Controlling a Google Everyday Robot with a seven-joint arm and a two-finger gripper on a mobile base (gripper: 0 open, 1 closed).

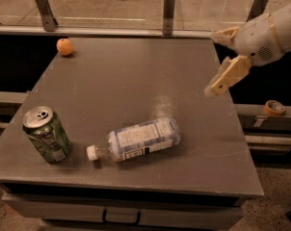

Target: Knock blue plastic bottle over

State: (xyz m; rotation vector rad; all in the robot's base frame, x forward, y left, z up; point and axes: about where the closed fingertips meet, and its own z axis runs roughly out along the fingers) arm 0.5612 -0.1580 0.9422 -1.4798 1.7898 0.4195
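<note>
Well apart: gripper (214,64) up-right of bottle (143,138)

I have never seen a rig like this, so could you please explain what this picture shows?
There is one camera, looking down on a grey table; where it is mounted I cannot tell. The pale arm coming in at the picture's upper right belongs to a mobile robot. At its tip is the end effector, a two-finger pincer. It hangs above the table's right edge with its fingers apart and holds nothing.

Three things are on the table. A bottle lies on its side, its cap pointing toward a can that stands upright near the front left corner. An orange sits at the far left corner.

The job was to knock the bottle over, and since it lies flat, that looks done.
</note>
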